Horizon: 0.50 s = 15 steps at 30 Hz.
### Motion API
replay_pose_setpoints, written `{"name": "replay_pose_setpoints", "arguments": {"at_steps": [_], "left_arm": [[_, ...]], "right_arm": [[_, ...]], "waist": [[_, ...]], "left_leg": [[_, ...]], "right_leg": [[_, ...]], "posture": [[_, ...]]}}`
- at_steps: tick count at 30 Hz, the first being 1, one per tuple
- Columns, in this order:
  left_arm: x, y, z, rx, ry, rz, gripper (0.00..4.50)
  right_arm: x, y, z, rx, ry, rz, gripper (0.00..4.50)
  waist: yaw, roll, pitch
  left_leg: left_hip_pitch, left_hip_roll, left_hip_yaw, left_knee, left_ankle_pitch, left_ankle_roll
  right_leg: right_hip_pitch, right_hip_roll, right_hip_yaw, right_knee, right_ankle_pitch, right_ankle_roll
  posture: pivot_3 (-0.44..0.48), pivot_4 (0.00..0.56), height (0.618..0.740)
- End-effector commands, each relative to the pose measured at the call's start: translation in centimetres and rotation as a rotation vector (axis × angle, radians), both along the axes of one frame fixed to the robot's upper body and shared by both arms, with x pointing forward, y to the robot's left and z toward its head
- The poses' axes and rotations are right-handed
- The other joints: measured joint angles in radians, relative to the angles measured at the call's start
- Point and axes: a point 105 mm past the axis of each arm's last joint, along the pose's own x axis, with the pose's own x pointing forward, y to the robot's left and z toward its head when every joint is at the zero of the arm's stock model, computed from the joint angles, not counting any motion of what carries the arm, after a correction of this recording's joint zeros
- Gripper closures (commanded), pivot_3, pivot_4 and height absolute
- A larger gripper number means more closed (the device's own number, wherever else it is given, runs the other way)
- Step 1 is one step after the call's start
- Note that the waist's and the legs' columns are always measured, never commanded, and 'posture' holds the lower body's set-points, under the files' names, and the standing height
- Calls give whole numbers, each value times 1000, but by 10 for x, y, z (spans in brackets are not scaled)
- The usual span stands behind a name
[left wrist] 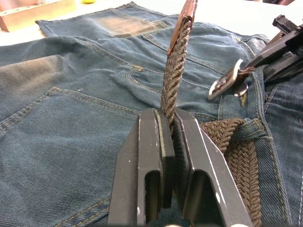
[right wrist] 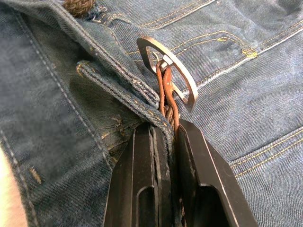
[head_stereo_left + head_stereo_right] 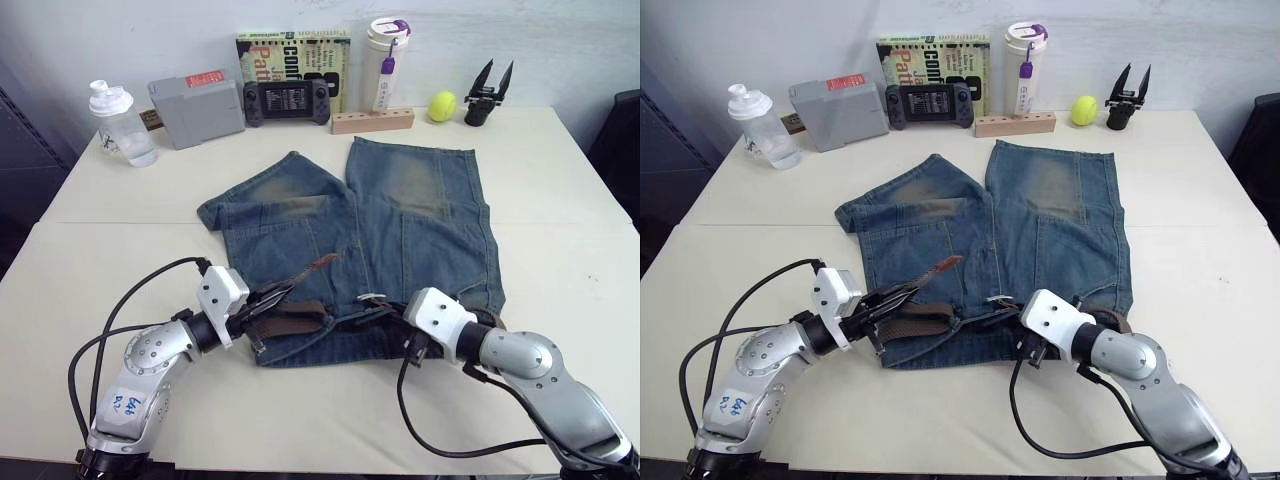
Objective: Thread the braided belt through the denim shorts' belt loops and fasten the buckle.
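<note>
left wrist view: left fingers [image 1: 166, 137] pinch braided belt [image 1: 174, 80].

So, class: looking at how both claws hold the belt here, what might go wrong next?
1. The left claw pinches the braided belt well short of its leather tip, so the free end may flop and miss the buckle.
2. The right claw grips the strap just behind the buckle together with denim shorts fabric; pulling could drag or bunch the waistband.
</note>
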Motion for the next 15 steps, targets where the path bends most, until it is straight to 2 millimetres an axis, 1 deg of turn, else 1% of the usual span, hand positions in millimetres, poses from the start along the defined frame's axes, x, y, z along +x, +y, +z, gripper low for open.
{"name": "replay_pose_setpoints", "arguments": {"at_steps": [1,3,6,7,10,12,15], "left_arm": [[-6,-9,6,44,-12,-67,4500],[-7,-12,2,76,12,-86,4500],[-6,-17,-9,98,93,-88,4500],[-5,-18,-14,104,130,-79,4500],[0,-21,-23,125,167,-52,4500],[3,-23,-25,119,191,-40,4500],[10,-26,-21,110,191,-19,4500]], "right_arm": [[2,9,17,41,-55,2,4498],[4,10,21,69,-57,-17,4498],[7,15,30,124,-72,-50,4498],[7,18,33,138,-78,-51,4498],[6,24,41,181,-85,-50,4498],[5,26,45,192,-93,-49,4498],[2,29,51,208,-98,-43,4498]], "waist": [[0,0,0],[0,0,0],[-1,0,0],[-1,0,0],[-1,0,0],[-1,0,0],[-2,0,0]], "left_leg": [[0,0,0,0,0,0],[0,1,1,0,0,0],[0,1,1,0,0,0],[0,1,1,0,0,0],[0,2,1,-1,0,0],[0,2,1,-1,0,0],[0,2,1,-1,0,0]], "right_leg": [[0,0,0,0,0,0],[0,1,0,0,1,-1],[0,1,1,0,1,-1],[0,1,1,0,1,-1],[-1,2,1,0,1,-1],[-1,2,1,0,1,-1],[-2,2,2,0,1,-1]], "posture": [[0,150,705],[0,150,705],[0,150,705],[0,150,705],[0,150,705],[0,150,705],[0,150,705]]}}
